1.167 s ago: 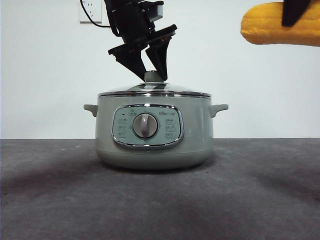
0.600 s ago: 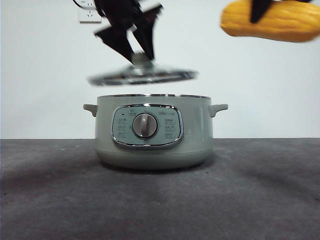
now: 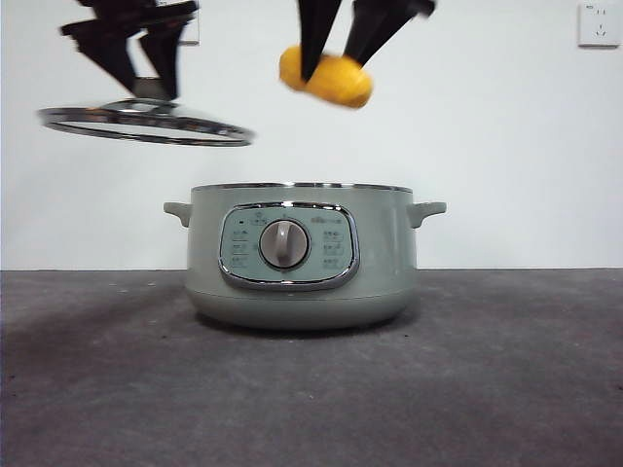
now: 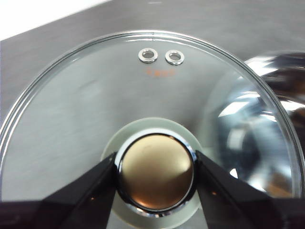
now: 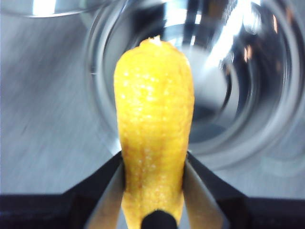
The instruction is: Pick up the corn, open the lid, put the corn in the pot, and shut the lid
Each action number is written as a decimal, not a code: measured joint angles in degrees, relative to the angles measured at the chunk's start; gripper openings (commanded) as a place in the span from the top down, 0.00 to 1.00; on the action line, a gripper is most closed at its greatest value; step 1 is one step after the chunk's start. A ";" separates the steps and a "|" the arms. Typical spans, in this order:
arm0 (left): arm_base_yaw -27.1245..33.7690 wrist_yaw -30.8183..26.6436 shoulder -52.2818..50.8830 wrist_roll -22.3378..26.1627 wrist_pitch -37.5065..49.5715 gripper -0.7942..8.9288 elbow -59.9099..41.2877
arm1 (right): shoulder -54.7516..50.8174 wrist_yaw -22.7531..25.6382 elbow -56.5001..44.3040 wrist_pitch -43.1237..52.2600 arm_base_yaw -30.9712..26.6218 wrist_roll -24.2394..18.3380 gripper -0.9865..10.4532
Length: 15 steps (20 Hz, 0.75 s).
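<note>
The sage-green pot [image 3: 302, 258] stands open on the dark table, its dial facing me. My left gripper [image 3: 141, 63] is shut on the knob [image 4: 156, 171] of the glass lid [image 3: 146, 125] and holds it in the air, up and to the left of the pot. In the left wrist view the lid [image 4: 95, 105] fills the picture. My right gripper [image 3: 341, 39] is shut on the yellow corn [image 3: 326, 78] and holds it above the pot's opening. In the right wrist view the corn [image 5: 153, 124] hangs over the shiny pot interior [image 5: 228, 81].
The dark grey table [image 3: 311, 389] stretches in front of and beside the pot. A white wall stands behind, with a socket [image 3: 596, 23] at the upper right.
The left gripper lifted the lid off the pot and carried it up and to the left. The right gripper brought the corn leftward from the upper right to above the pot.
</note>
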 measured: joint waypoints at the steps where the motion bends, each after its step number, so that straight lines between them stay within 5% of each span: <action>1: 1.57 -0.11 0.00 0.00 0.04 0.93 0.00 | 3.15 -0.02 3.61 -0.26 -0.77 -0.28 0.92; 6: 7.43 -0.24 0.00 0.00 -0.04 0.93 0.00 | 16.06 -1.40 14.62 0.28 -4.72 -1.36 0.92; 15: 10.38 1.44 0.00 0.00 0.17 0.93 0.00 | 26.03 -3.06 14.69 2.80 -6.21 -2.32 0.92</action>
